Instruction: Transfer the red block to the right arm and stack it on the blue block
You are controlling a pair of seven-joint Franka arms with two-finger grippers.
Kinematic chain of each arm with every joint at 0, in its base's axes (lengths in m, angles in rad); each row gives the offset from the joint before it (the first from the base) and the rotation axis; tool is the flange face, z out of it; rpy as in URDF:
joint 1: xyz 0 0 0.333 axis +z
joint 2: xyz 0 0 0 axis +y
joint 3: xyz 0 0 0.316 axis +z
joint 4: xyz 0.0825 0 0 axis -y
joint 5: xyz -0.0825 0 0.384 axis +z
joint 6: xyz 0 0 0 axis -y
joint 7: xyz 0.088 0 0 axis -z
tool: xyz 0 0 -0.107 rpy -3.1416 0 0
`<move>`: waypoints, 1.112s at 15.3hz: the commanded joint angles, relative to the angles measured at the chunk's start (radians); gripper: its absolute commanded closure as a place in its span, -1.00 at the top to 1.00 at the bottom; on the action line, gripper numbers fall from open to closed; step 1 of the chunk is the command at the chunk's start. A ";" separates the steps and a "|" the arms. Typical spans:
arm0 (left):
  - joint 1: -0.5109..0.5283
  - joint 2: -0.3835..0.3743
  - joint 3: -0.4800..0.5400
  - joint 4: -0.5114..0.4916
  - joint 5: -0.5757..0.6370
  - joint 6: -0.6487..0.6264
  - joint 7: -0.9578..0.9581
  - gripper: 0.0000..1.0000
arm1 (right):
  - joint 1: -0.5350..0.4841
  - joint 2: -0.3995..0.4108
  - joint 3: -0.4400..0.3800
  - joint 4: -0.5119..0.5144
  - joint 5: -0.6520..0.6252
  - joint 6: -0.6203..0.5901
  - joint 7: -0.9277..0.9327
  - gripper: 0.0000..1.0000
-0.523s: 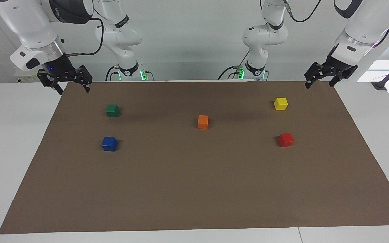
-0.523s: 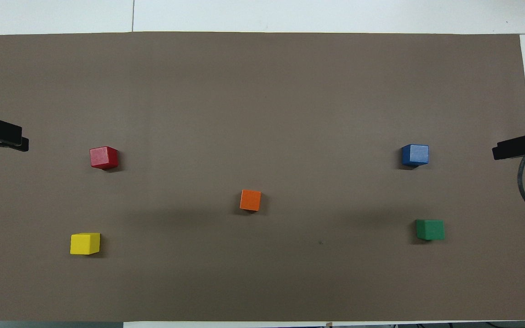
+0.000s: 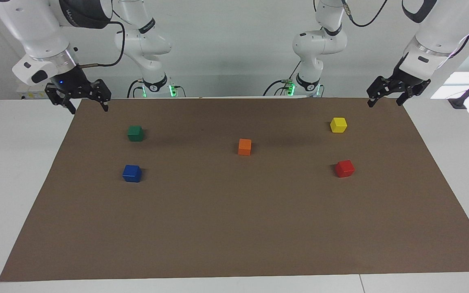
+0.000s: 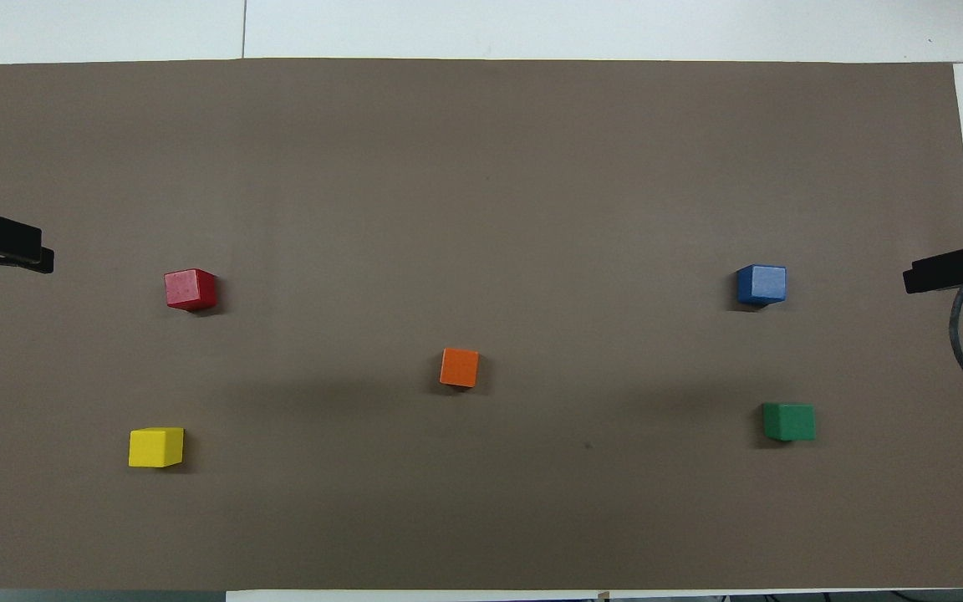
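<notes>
The red block sits on the brown mat toward the left arm's end of the table. The blue block sits toward the right arm's end. My left gripper hangs open and empty over the middle of the mat's edge at its own end, apart from the red block. My right gripper, with the blue wrist light, hangs open and empty over the middle of the mat's edge at its end, apart from the blue block.
A yellow block lies nearer to the robots than the red one. A green block lies nearer to the robots than the blue one. An orange block sits mid-mat. The brown mat covers the white table.
The left gripper has shifted very slightly. The right gripper and all the blocks stay where they were.
</notes>
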 commanded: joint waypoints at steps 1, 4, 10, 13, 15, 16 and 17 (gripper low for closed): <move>0.005 -0.055 0.002 -0.207 0.020 0.208 -0.023 1.00 | -0.012 -0.020 0.015 -0.015 -0.011 -0.012 -0.002 1.00; 0.009 -0.028 0.005 -0.327 0.021 0.332 -0.015 1.00 | -0.020 -0.020 0.015 -0.017 -0.011 -0.015 -0.007 1.00; 0.006 0.107 0.005 -0.482 0.024 0.619 -0.013 1.00 | -0.011 -0.029 0.015 -0.029 0.039 -0.028 -0.005 1.00; 0.014 0.150 0.005 -0.502 0.042 0.698 -0.007 1.00 | -0.021 -0.063 0.015 -0.102 0.145 -0.020 -0.022 1.00; 0.008 0.191 0.004 -0.511 0.052 0.738 -0.013 1.00 | -0.037 -0.062 0.007 -0.155 0.236 -0.011 -0.068 1.00; 0.008 0.207 0.004 -0.516 0.050 0.758 -0.015 1.00 | -0.046 -0.062 0.007 -0.179 0.286 0.009 -0.080 1.00; 0.003 0.228 0.004 -0.514 0.052 0.765 -0.018 1.00 | -0.049 -0.062 0.007 -0.202 0.340 0.024 -0.083 1.00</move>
